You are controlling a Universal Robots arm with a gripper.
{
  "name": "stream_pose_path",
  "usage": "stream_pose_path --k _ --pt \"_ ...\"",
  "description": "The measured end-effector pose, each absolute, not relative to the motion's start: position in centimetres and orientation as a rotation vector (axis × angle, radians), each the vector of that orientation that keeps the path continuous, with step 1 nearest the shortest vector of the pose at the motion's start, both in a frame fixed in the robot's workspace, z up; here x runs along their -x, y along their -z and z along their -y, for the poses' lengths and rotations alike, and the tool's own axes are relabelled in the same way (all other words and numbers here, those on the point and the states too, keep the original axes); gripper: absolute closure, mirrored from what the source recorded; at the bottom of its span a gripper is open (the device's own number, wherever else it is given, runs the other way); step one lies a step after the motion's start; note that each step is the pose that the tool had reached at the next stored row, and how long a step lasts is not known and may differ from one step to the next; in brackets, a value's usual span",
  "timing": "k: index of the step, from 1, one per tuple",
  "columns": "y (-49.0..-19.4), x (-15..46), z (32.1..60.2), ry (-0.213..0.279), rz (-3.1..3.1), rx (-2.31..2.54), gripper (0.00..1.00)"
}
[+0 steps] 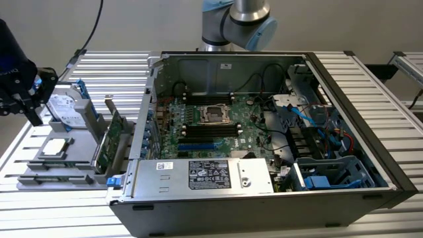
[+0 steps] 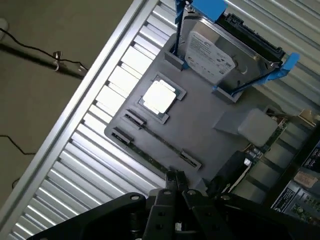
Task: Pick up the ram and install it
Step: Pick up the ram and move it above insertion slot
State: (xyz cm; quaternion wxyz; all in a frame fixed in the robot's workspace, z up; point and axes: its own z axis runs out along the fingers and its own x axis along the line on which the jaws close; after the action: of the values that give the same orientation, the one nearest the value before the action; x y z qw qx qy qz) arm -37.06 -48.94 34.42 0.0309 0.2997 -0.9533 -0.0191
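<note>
The ram point(image 2: 145, 154) is a thin greenish stick standing edge-up in a holder near the edge of the grey fixture tray point(image 2: 200, 125); in the exterior view, the ram point(image 1: 53, 179) lies at the tray's front. My gripper point(image 2: 176, 181) hovers above that tray edge with its fingertips pressed together and nothing between them. In the exterior view the gripper point(image 1: 31, 111) hangs at the far left, above the front of the tray point(image 1: 39, 186). The open computer case point(image 1: 264, 124) holds the motherboard with black memory slots point(image 1: 210, 130) near the processor socket.
On the tray a hard drive point(image 2: 215, 55) stands in blue brackets, a processor chip point(image 2: 160, 97) lies flat, and a second thin holder point(image 2: 162, 141) runs beside the ram. An upright green expansion card point(image 1: 111, 136) stands between tray and case. Slatted metal table point(image 1: 112, 69) all around.
</note>
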Motion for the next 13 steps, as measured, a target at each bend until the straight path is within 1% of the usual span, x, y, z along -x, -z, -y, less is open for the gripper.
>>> stream_pose_path --k 7,13 --pt "-34.01 37.05 48.93 0.087 2.876 -1.112 0.89" --pt "-33.65 37.04 48.95 0.087 2.809 -1.266 0.89"
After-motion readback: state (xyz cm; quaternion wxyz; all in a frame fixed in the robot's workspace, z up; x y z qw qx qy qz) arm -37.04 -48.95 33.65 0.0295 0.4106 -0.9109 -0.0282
